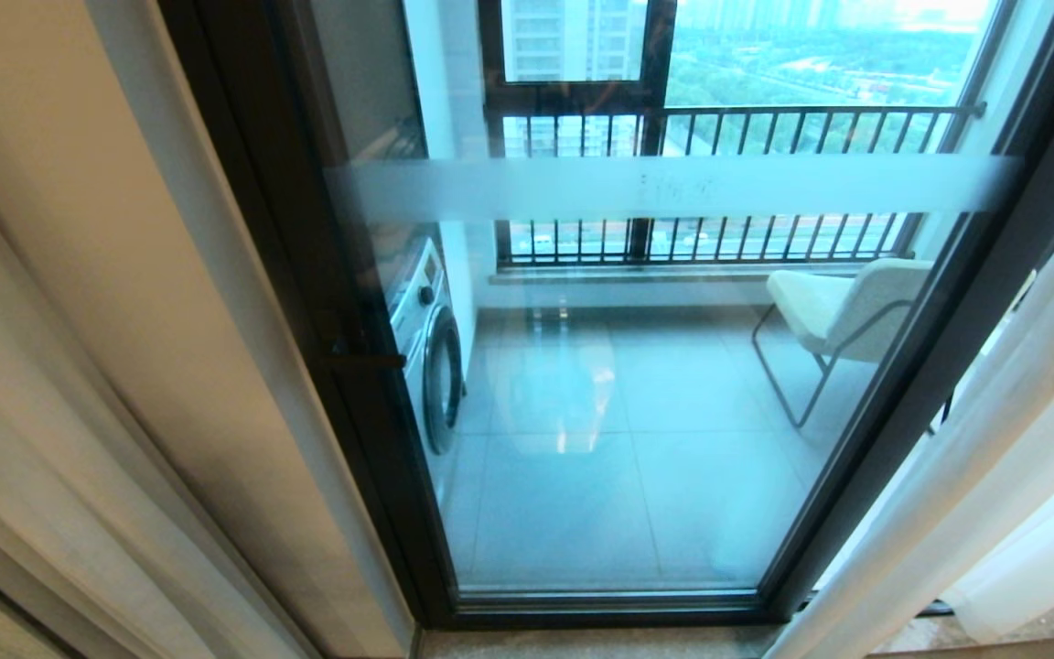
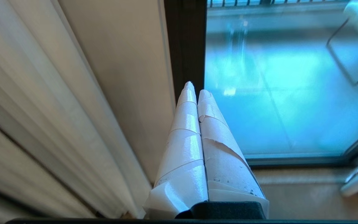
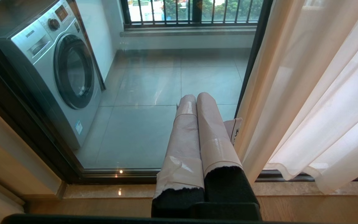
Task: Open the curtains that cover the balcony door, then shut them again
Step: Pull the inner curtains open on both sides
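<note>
I see the balcony door bare at centre, its frosted band toward twelve o'clock; the curtains hang bunched at four o'clock. My left pincer and right pincer are both pressed together, empty, near the glass.

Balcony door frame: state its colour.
The balcony door frame is dark black-brown, clearest in the head view.

Cream sheer curtains, black-brown balcony door frame, frosted white band
</note>
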Controlling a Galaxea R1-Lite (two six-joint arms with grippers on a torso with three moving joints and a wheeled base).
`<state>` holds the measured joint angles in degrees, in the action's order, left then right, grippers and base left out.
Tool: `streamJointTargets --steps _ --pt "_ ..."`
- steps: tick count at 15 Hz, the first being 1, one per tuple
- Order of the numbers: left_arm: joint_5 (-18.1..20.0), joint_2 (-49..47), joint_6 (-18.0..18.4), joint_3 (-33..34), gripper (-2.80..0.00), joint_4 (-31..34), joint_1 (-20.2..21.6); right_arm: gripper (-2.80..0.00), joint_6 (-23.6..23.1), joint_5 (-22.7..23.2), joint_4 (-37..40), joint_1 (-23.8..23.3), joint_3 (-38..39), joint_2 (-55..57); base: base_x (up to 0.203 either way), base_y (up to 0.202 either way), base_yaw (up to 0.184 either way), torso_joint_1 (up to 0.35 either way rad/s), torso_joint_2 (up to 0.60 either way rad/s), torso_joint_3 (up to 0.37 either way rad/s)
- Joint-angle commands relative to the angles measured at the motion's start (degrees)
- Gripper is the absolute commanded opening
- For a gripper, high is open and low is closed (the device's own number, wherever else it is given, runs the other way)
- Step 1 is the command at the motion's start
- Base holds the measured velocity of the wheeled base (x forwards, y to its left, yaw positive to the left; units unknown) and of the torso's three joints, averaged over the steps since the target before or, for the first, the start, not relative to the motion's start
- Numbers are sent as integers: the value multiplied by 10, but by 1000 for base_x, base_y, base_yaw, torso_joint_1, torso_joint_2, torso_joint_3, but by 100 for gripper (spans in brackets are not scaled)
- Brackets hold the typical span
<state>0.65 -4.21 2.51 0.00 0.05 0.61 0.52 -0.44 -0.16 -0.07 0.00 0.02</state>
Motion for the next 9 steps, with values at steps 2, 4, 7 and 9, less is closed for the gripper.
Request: streamJointTargets --steps 2,4,7,9 --pt "-4 41 -2 0 -280 2 -2 -280 0 0 0 0 0 0 0 0 0 0 0 0" --pt "-6 41 0 0 -280 3 -2 -280 0 0 0 0 0 0 0 0 0 0 0 0" --pt "-6 41 -3 0 -280 2 -2 -280 0 0 0 0 0 0 0 0 0 0 0 0" --pt "-6 41 -3 0 -280 2 -2 -280 0 0 0 0 0 0 0 0 0 0 0 0"
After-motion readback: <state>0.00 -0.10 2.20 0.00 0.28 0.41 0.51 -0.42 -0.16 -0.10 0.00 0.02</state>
